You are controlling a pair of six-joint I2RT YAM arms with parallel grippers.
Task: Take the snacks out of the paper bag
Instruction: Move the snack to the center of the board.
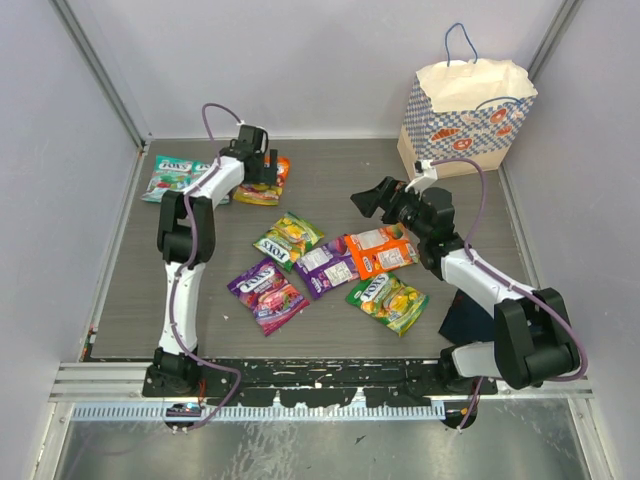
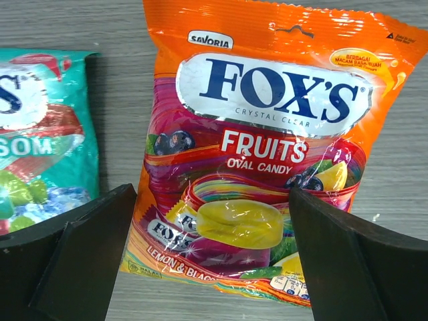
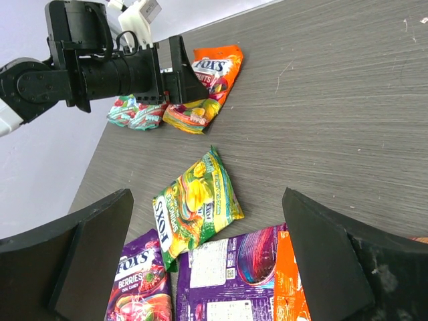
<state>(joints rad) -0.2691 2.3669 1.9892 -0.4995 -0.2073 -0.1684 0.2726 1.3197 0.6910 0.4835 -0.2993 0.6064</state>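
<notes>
On the desk (image 1: 330,160) the bag (image 1: 465,115) stands upright at the far right corner. The right gripper (image 1: 375,198) hangs near it towards the middle, jaws wide and empty. The left gripper (image 1: 262,165), also wide and empty, hovers over an orange snack (image 2: 254,134) near the far left corner, beside a teal snack (image 1: 170,178). Five more snacks (image 1: 325,266) lie flat mid-desk

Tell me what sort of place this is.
Probably a robot lab workcell: plain grey walls framed by aluminium rails, a left arm and right arm bolted at the table edge, with snack packets and a paper bag staged as props.
</notes>
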